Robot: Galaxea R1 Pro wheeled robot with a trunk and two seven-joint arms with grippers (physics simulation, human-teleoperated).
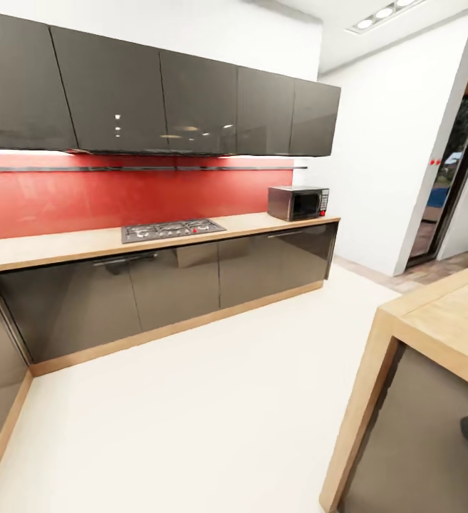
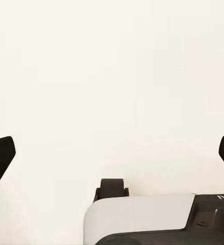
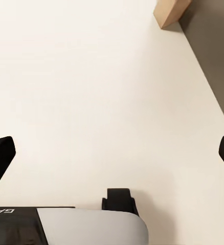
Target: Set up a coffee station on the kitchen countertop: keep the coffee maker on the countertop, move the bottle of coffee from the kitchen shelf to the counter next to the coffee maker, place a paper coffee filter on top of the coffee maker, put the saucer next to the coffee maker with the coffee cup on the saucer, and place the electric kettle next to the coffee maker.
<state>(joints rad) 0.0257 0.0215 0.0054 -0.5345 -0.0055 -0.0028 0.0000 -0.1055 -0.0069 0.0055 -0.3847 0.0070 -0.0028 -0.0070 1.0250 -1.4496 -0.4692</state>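
While the robot is on its way, no coffee thing is visible; both end effectors, left (image 2: 112, 153) and right (image 3: 112, 155), hang wide and hold nothing over the floor (image 1: 212, 399). The bench (image 1: 63, 246) at upper left carries a stove (image 1: 173, 229) and a microwave (image 1: 298, 203), so neither arm is nearer.

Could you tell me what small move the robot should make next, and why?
Probably turn the base to search further: the countertop carries a cooktop and a microwave, while both open grippers, left gripper and right gripper, hang over bare floor.
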